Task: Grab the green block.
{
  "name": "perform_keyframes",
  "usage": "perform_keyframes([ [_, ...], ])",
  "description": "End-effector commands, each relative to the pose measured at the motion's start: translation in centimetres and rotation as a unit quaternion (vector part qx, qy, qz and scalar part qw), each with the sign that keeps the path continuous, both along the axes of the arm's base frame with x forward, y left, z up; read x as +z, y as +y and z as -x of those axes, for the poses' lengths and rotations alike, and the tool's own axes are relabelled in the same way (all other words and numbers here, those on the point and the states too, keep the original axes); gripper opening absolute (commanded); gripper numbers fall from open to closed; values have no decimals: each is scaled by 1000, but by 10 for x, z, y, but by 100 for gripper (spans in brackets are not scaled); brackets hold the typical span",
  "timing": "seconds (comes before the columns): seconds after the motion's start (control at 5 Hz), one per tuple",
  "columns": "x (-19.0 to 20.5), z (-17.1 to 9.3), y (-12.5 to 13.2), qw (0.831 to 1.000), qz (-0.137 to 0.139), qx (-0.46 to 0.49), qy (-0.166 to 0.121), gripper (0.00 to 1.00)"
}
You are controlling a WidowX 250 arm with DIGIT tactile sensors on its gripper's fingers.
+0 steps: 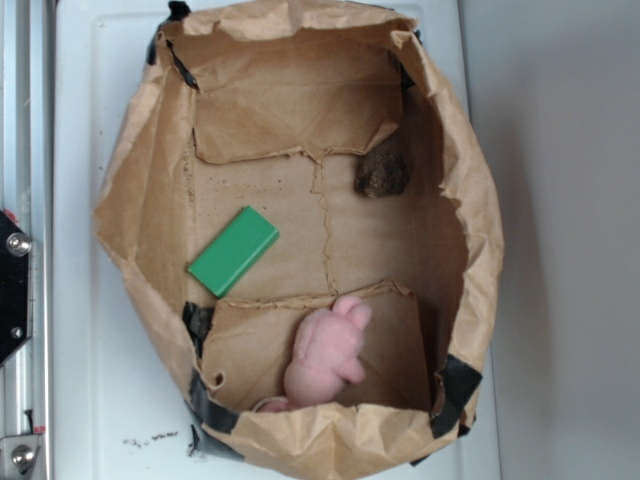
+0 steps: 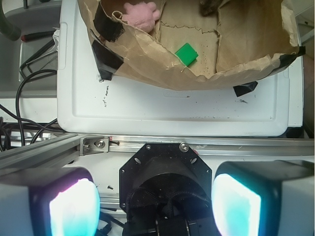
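My gripper (image 2: 155,204) stands with its two fingers (image 2: 74,209) wide apart and nothing between them; it shows only in the wrist view, held over the aluminium rail (image 2: 197,146) and well short of the brown paper bag (image 1: 140,200). The bag lies opened out on a white tray (image 1: 80,120), its walls rolled down and patched with black tape (image 1: 455,385) at the corners. Taking the bag as reference: the green block (image 1: 233,251) lies flat on the bag floor, toward the wall nearest the rail, set at a slant, touching nothing else. In the wrist view only part of the block (image 2: 187,53) is seen past the folded bag rim. The pink plush toy (image 1: 325,355) rests on an inner flap at one end of the bag, near the block but apart from it. The dark brown lump (image 1: 382,172) sits at the far side of the bag floor, against the opposite wall, well apart from the block. Black cables (image 2: 24,93) run beside the tray, outside the bag.
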State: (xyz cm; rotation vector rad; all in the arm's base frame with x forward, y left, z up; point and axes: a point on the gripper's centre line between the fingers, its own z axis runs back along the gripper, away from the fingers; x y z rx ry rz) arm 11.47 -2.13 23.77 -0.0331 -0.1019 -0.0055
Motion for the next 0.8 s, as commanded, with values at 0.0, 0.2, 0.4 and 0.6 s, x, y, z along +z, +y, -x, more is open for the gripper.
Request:
perform_keyframes([
  [0.0, 0, 0, 0, 1000, 0, 0, 0, 100],
  [0.2, -8, -38, 19, 996, 21, 84, -20, 100],
  [0.4, -18, -63, 39, 990, 27, 136, -25, 100],
  [0.6, -26, -76, 52, 985, 55, 162, -34, 100],
])
